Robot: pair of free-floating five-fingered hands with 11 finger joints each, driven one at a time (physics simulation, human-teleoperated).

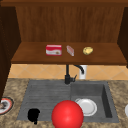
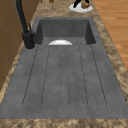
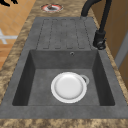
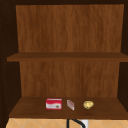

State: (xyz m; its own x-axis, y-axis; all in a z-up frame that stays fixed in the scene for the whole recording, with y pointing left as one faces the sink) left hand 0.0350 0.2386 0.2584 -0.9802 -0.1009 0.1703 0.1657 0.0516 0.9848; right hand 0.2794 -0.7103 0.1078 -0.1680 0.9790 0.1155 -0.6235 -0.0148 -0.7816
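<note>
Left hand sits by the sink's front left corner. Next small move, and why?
Probably ease the left hand rightward toward the red ball: it is the nearest thing, level with the hand in the front view, with a gap between them. Its depth is unclear, so go slowly.

Kitchen, sink point(image 1: 50, 95), faucet point(image 1: 68, 75), wooden shelf point(image 1: 32, 56)
</note>
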